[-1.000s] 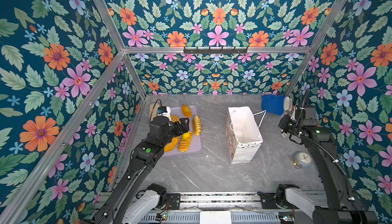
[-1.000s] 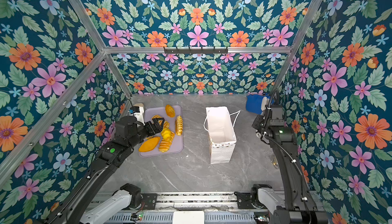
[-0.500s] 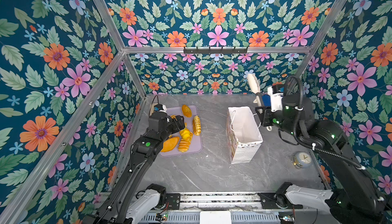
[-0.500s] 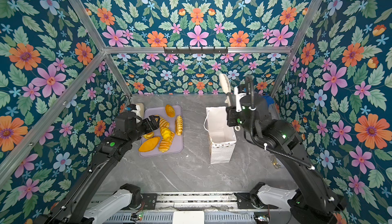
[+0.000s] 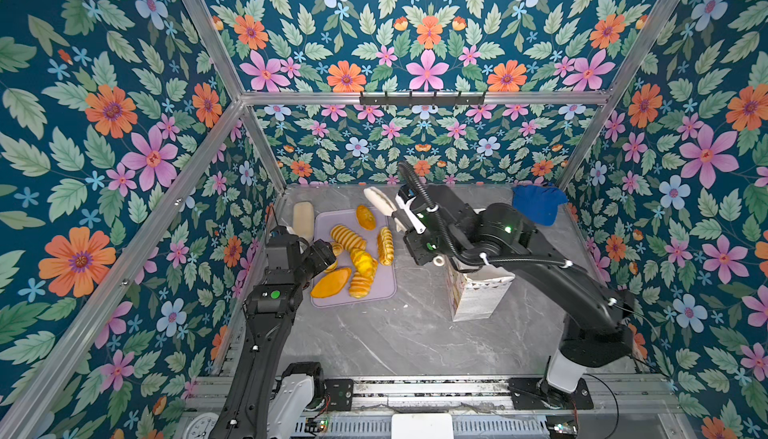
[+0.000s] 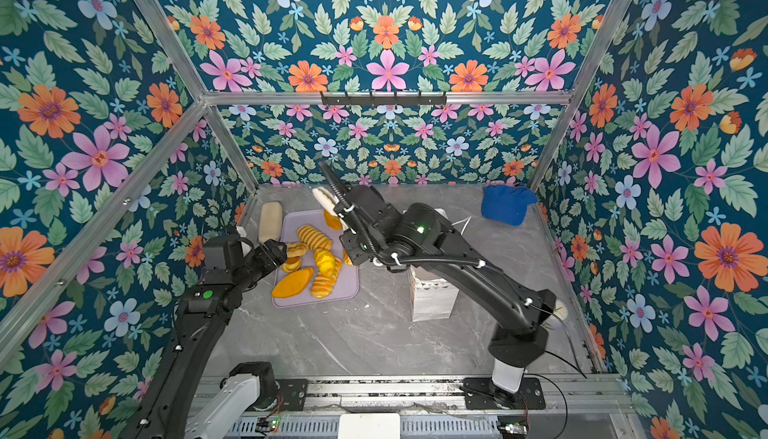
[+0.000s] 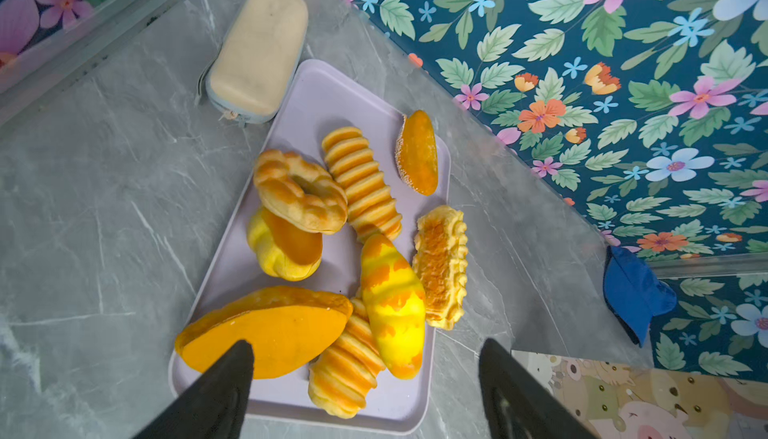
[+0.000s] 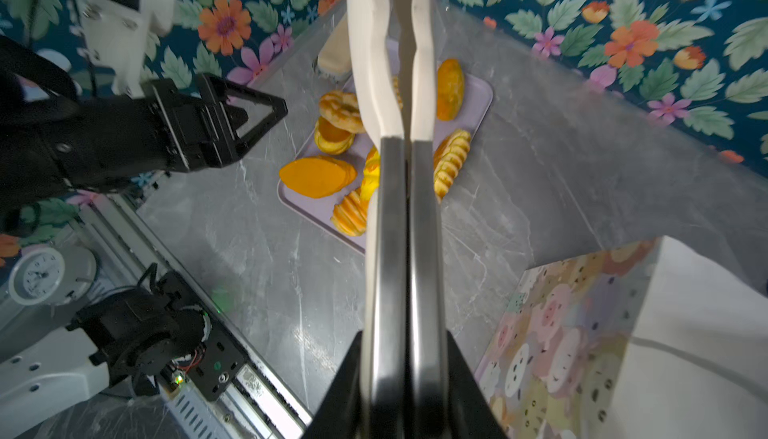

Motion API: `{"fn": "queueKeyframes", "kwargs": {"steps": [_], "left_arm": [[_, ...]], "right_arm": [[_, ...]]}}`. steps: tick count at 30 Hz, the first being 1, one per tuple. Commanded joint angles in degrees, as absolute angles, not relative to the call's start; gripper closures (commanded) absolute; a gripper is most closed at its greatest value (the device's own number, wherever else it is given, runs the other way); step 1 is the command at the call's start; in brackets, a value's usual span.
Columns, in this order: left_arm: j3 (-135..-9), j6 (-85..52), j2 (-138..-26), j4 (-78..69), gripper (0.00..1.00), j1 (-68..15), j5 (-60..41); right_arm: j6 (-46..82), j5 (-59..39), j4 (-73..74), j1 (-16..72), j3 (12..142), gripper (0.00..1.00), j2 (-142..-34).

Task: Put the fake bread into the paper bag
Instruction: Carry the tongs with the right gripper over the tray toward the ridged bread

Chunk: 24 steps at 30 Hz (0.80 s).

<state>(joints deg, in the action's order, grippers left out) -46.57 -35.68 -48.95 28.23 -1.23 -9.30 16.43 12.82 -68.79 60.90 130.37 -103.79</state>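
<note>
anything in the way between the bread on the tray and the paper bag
Yes: the right arm reaches across above the paper bag, hiding its mouth in both top views. The right pincer, shut on tongs, hangs between bag and tray of fake bread.

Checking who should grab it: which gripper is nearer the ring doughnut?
Left. The left gripper hangs open beside the doughnut at the tray's edge; the right gripper, shut on tongs, is across the tray.

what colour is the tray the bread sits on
The tray is pale lilac, clearest in the left wrist view.
</note>
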Motion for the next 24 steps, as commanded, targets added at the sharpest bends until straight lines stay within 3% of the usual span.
{"fn": "queueKeyframes", "kwargs": {"steps": [1, 14, 24], "left_arm": [[-44.6, -37.1, -48.0, 26.3, 0.14, 1.0, -13.9], [-36.5, -39.8, -46.4, 20.3, 0.16, 9.2, -25.2], [-37.9, -39.4, -48.0, 19.2, 0.17, 9.4, -28.2]], "right_arm": [[18.5, 8.8, -73.5, 61.0, 133.0, 0.78, -108.2], [22.0, 1.6, -71.0, 55.5, 129.3, 0.77, -115.4], [22.6, -1.5, -70.6, 51.1, 128.8, 0.70, -122.0]]}}
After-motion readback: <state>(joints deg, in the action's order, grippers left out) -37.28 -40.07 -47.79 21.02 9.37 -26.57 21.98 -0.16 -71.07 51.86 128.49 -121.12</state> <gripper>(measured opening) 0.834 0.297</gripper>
